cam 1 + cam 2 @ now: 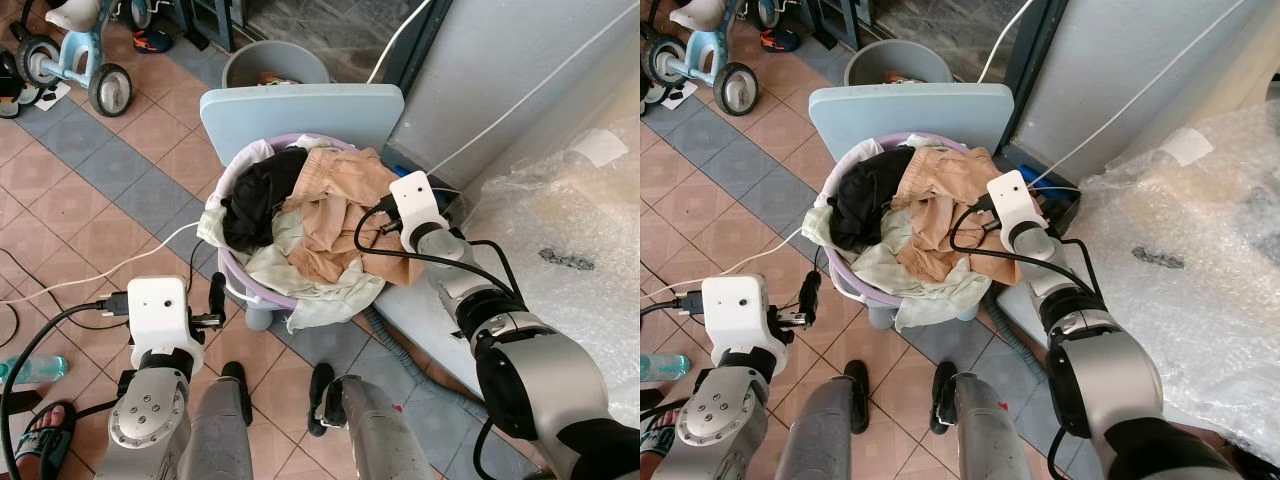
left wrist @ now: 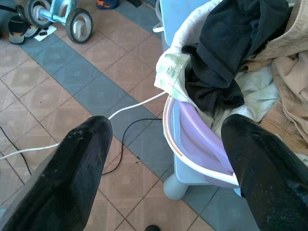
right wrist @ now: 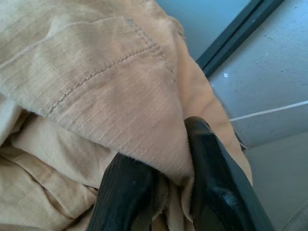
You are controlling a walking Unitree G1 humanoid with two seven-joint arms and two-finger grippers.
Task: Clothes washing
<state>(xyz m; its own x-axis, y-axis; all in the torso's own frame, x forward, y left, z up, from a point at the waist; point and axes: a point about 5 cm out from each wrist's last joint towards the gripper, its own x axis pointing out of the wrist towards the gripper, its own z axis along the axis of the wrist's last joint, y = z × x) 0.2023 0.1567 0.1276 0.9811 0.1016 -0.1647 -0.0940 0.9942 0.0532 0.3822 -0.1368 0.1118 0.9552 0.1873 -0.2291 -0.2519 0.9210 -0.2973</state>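
Observation:
A lilac laundry basket (image 1: 236, 272) heaped with clothes stands on a pale blue stool with a back panel (image 1: 300, 115). A tan garment (image 1: 335, 215) lies on top to the right. A black garment (image 1: 258, 195) lies to the left, and pale green cloth (image 1: 310, 295) hangs over the front rim. My right gripper (image 3: 168, 166) is sunk into the pile's right side, shut on a fold of the tan garment (image 3: 110, 82). My left gripper (image 2: 166, 129) is open, low on the left, just short of the basket rim (image 2: 190, 154).
A grey bucket (image 1: 275, 62) stands behind the stool and a child's tricycle (image 1: 75, 58) is at the far left. A white cable (image 1: 100, 275) crosses the tiled floor. Bubble wrap (image 1: 570, 230) covers a bulky thing on the right. A person's sandalled foot (image 1: 40, 430) and a bottle (image 1: 35, 368) are near left.

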